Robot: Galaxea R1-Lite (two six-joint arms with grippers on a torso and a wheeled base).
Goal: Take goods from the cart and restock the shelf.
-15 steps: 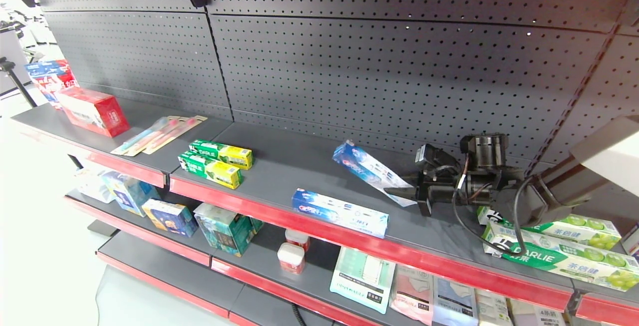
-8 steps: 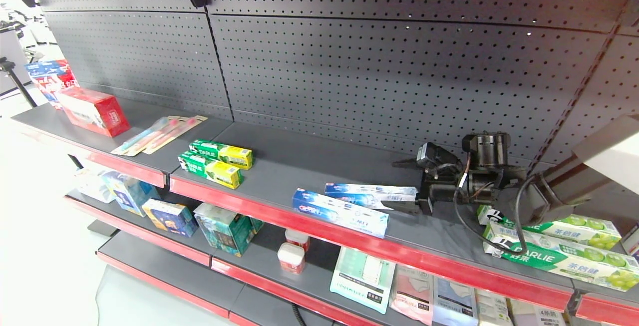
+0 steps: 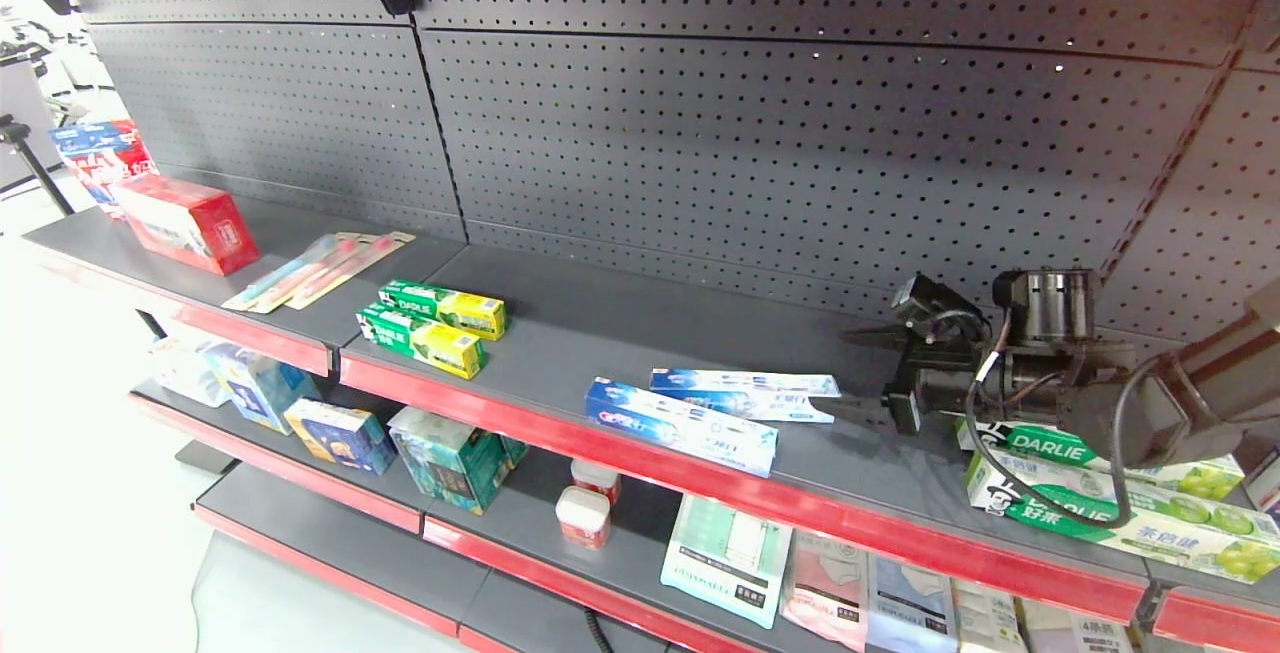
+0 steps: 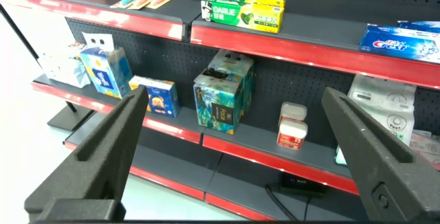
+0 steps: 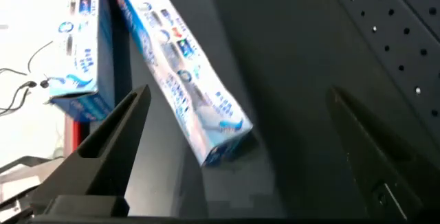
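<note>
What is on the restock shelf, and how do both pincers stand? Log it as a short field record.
shelf: dark board with a red front edge
front blue box: lying flat along the front edge
rear blue box: flat, right behind the front one
right pincer: open, empty, right of the rear blue box, apart from it
left pincer: open, empty, facing the lower shelves
green pair: left of the blue boxes
green stack: right end, below the right arm
far left: red box, toothbrush pack
</note>
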